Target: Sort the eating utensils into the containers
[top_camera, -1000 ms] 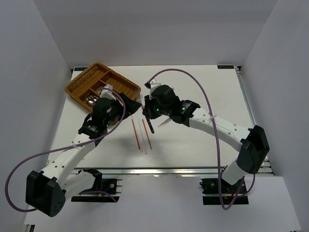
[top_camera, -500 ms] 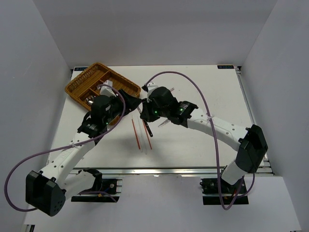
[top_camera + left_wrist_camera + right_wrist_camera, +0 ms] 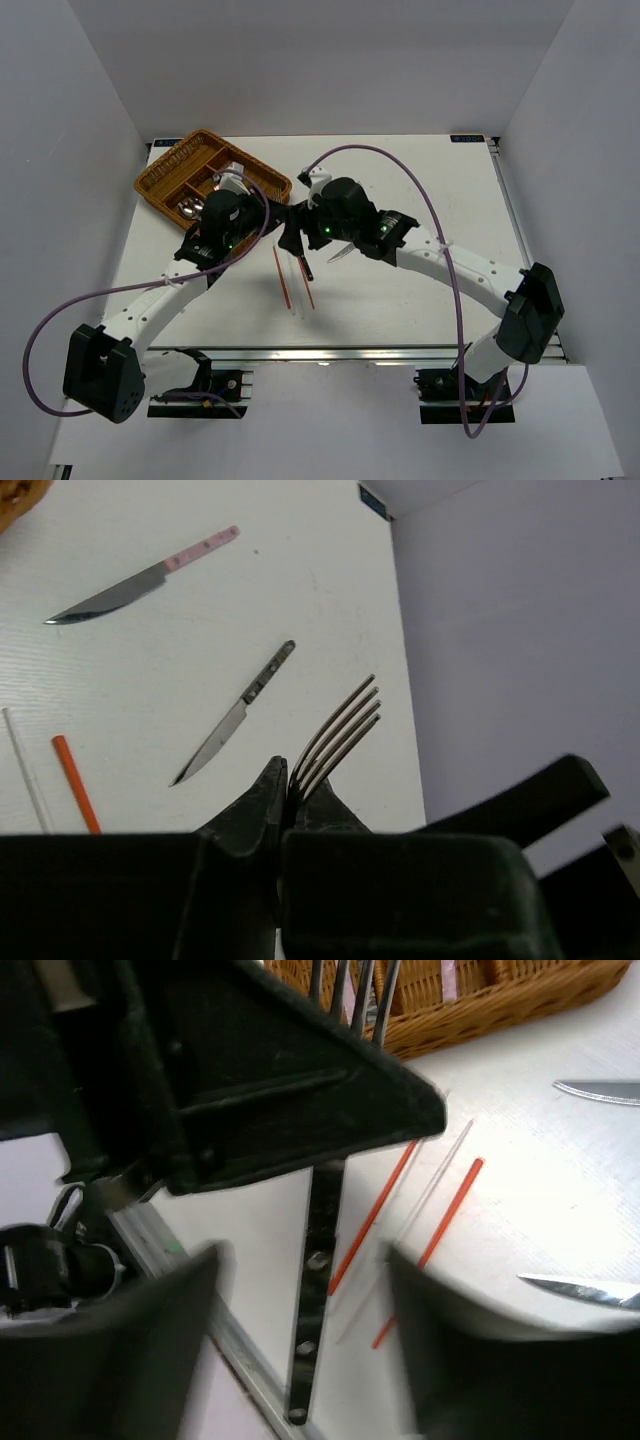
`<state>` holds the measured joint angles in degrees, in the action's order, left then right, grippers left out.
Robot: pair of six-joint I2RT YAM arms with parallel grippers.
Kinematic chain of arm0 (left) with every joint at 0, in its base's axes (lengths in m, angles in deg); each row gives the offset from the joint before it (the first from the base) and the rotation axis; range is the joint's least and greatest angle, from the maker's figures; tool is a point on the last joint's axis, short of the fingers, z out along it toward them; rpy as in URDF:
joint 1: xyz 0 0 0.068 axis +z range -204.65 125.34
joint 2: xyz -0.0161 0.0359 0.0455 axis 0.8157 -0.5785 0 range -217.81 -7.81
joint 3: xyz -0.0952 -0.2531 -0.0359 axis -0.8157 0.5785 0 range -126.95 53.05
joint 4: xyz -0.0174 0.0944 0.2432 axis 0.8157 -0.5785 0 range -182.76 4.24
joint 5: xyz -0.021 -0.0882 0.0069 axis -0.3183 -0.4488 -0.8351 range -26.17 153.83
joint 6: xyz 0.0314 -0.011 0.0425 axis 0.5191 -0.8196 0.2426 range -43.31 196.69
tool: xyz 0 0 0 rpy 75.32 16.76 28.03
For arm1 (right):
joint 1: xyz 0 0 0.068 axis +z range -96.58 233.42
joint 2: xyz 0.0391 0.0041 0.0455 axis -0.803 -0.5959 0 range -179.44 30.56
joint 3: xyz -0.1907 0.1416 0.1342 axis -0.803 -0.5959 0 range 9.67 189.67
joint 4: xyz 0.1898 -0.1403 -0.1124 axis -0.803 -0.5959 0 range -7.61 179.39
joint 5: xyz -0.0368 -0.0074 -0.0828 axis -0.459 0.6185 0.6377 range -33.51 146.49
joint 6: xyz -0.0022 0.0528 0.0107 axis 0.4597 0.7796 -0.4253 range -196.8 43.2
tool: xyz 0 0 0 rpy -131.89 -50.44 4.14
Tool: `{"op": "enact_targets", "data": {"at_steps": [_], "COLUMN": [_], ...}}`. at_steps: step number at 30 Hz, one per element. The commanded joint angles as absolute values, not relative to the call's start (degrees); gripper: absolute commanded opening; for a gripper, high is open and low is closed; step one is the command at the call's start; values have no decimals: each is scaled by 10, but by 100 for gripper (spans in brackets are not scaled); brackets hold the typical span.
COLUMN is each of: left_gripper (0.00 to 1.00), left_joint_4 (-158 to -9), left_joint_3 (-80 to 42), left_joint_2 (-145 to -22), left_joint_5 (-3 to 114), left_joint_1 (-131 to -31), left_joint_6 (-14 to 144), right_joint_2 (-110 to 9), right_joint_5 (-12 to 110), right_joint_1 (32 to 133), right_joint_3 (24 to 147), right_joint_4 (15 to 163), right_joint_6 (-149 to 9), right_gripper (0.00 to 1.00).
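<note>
A fork with a dark riveted handle (image 3: 318,1290) hangs above the table between my two grippers. My left gripper (image 3: 290,782) is shut on its neck, and the silver tines (image 3: 340,732) stick out past the jaws. My right gripper (image 3: 300,1260) is open, its fingers standing apart on either side of the handle. In the top view the fork (image 3: 303,260) points down and right from the left gripper (image 3: 283,222). The brown wicker tray (image 3: 158,182) lies at the back left with spoons (image 3: 188,208) in it. Red chopsticks (image 3: 283,280) and a white one (image 3: 296,285) lie on the table.
A pink-handled knife (image 3: 140,580) and a dark-handled knife (image 3: 235,715) lie on the white table beyond the left gripper. Two knife blades (image 3: 600,1090) show at the right edge of the right wrist view. The tray's wall (image 3: 500,990) is just behind the fork.
The left gripper has closed on the fork's neck and the right gripper has opened off the handle. The left arm shifted toward the right arm, which drew back slightly.
</note>
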<state>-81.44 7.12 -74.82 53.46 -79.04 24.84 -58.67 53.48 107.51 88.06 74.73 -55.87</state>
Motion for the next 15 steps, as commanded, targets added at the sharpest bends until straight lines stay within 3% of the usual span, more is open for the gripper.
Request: {"op": "enact_targets", "data": {"at_steps": [1, 4, 9, 15], "left_gripper": [0, 0, 0, 0], "left_joint_4": [-885, -945, -975, -1037], "left_joint_3": [19, -27, -150, -305], "left_joint_2": [-757, -785, -926, -1098], "left_joint_5": [611, 694, 676, 679], "left_joint_1": [-781, -720, -582, -512], "left_joint_6": [249, 233, 225, 260], "right_joint_2": [-524, -500, -479, -449], "right_joint_5": [558, 614, 647, 655], "right_joint_1": [1075, 1066, 1059, 1051], "right_joint_3": [842, 816, 784, 745], "right_joint_4": [796, 781, 747, 747], "right_joint_6": [-553, -542, -553, -562], "right_gripper": [89, 89, 89, 89]}}
